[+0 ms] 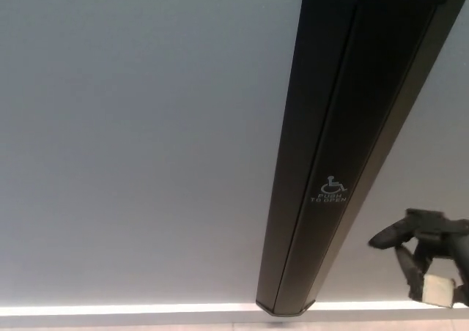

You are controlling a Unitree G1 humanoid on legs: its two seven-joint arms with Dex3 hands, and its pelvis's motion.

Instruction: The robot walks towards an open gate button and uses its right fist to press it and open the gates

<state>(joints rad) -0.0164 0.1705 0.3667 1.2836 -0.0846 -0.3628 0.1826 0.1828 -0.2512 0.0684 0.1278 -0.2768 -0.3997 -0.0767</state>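
Push-to-open bar (330,192) stands left of robot hand (429,254).

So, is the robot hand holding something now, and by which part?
Nothing is held. The right robot hand is in the air beside the push bar, not touching it.

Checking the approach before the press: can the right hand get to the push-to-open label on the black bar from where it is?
Probably yes. The right hand sits just right of the black bar, slightly below the push-to-open label, with only bare wall between them. Nothing blocks it.
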